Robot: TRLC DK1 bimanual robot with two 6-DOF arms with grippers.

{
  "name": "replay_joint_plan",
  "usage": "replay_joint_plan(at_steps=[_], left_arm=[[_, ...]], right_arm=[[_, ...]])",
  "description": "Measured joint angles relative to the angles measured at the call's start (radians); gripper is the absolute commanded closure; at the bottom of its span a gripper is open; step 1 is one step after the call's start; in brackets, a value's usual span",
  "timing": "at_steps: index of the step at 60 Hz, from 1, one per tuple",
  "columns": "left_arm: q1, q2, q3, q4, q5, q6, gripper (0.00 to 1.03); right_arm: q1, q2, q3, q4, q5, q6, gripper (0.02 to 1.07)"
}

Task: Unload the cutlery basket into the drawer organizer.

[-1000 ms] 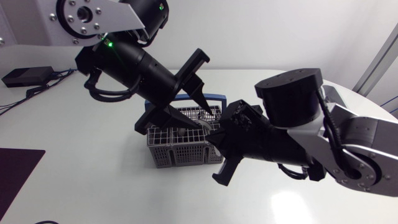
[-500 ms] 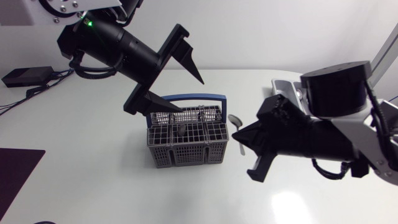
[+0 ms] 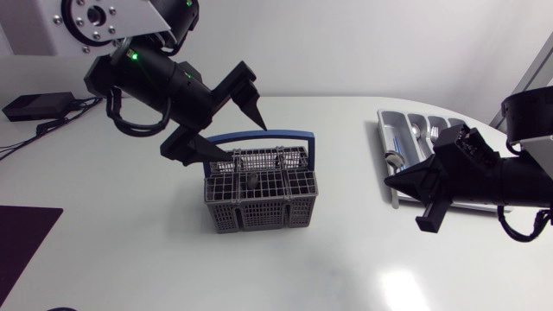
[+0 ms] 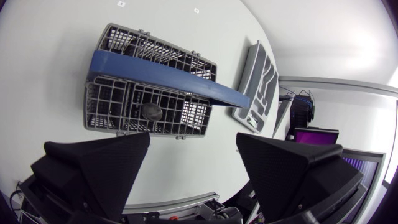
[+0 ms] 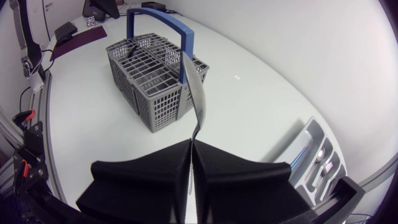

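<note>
The grey wire cutlery basket (image 3: 259,200) with a blue handle (image 3: 259,136) stands mid-table. A dark rounded utensil (image 3: 251,181) sits in it. My left gripper (image 3: 249,138) hovers open over the handle's left end, nothing between its fingers. The left wrist view looks down past that gripper (image 4: 193,162) onto the basket (image 4: 149,93) and the utensil (image 4: 151,112). My right gripper (image 3: 390,183) is beside the grey drawer organizer (image 3: 415,138) at the right. In its wrist view it (image 5: 191,146) is shut on a silver spoon (image 5: 196,93) that sticks out ahead, toward the basket (image 5: 155,81).
Some cutlery lies in the organizer's compartments (image 5: 320,155). A black box with cables (image 3: 34,105) sits at the far left of the table. A dark mat (image 3: 22,238) lies at the front left edge.
My right arm has drawn back from the basket to the right with the spoon, ending beside the organizer. My left gripper has opened wide and moved level to the left above the basket.
</note>
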Motion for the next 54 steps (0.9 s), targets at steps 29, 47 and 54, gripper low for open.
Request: replay_joint_plan(at_steps=[29,47,54], left_arm=[[-0.01,-0.088,-0.154,0.087,-0.09,0.294,0.05],[-0.01,-0.119,-0.185,0.1,-0.157,0.478,0.05],[-0.011,-0.127,-0.203,0.105,-0.172,0.532,0.05]], right_arm=[[-0.296,0.27,0.193,-0.206,-0.073,-0.424,1.01],[-0.403,0.466,0.344,-0.269,0.047,-0.661,1.01],[-0.433,0.535,0.395,-0.272,0.12,-0.742,1.01]])
